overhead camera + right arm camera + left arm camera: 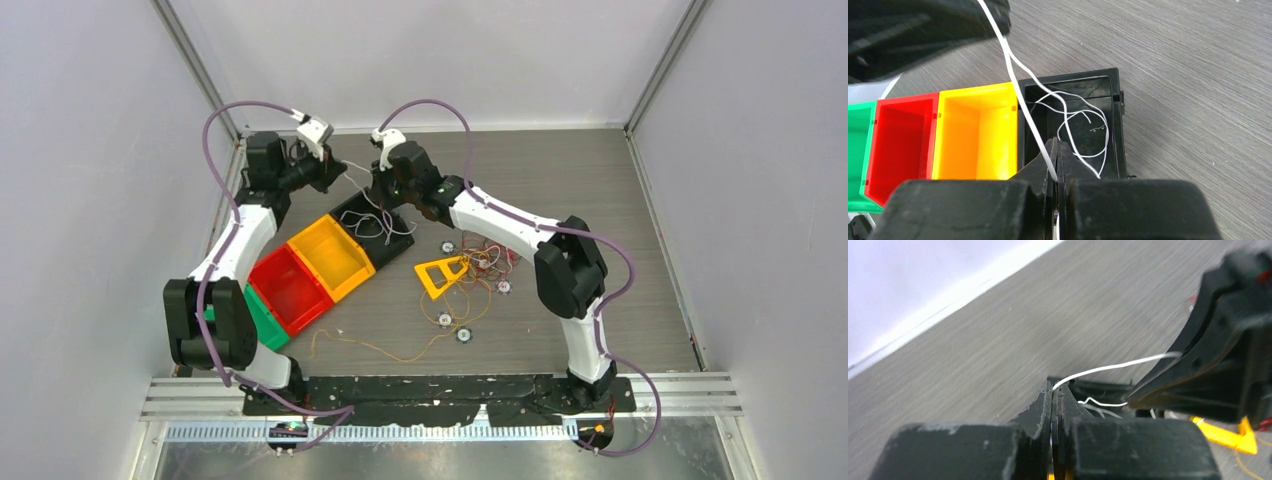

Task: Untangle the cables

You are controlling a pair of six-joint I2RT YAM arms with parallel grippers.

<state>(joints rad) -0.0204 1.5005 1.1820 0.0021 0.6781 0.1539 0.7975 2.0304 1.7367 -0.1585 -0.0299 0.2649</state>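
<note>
A thin white cable [368, 203] runs between my two grippers at the back of the table, and its loose loops hang into the black bin [352, 213]. My left gripper [337, 172] is shut on the white cable [1108, 367], pinching it at the fingertips [1053, 388]. My right gripper [373, 186] is also shut on the white cable [1029, 120], just above the black bin [1115, 100], with curls of it [1083, 135] lying inside. A tangle of red and yellow-orange cables [484, 260] lies on the table to the right.
Yellow [335, 255], red [290, 290] and green [262, 320] bins stand in a row beside the black one. A yellow triangular frame [441, 275] lies by the tangle, with small round pieces [464, 334] around. A loose yellow-orange strand [390, 350] lies near the front.
</note>
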